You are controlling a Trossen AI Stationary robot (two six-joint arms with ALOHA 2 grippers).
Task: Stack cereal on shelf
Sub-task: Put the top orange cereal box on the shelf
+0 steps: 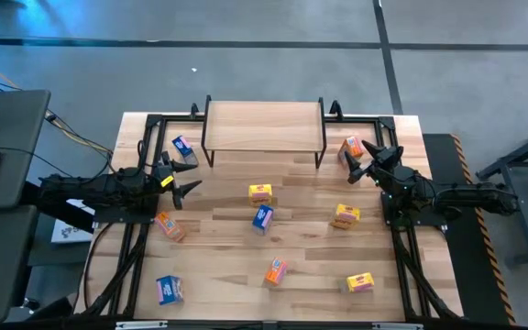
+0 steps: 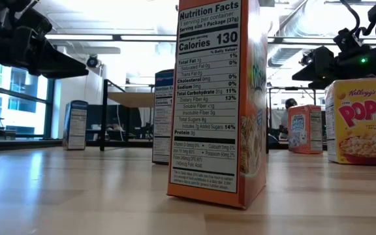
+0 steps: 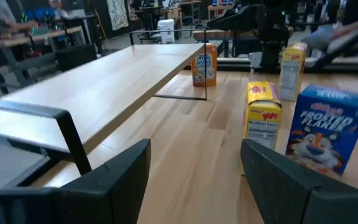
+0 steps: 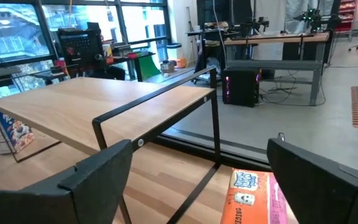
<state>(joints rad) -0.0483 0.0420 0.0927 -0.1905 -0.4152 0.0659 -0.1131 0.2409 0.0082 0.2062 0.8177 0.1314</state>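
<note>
The shelf [image 1: 262, 124], a light wooden top on thin black legs, stands at the table's far middle with nothing on it. Nine small cereal boxes are scattered on the table. Among them are a blue one [image 1: 183, 146], an orange one [image 1: 351, 147], a yellow one [image 1: 260, 193] and a blue one [image 1: 262, 218]. My left gripper [image 1: 195, 174] is open and empty, left of the shelf's near left leg. My right gripper [image 1: 363, 161] is open and empty. It hovers just beside the orange box [image 4: 250, 196], which stands upright near the shelf's right legs.
More boxes stand or lie nearer: yellow [image 1: 346, 215], orange [image 1: 169, 225], orange [image 1: 276, 272], yellow [image 1: 360, 282], blue [image 1: 169, 290]. In the left wrist view a yellow box [image 3: 263, 118] and a blue box [image 3: 325, 127] stand ahead. Black frame rails run along both table sides.
</note>
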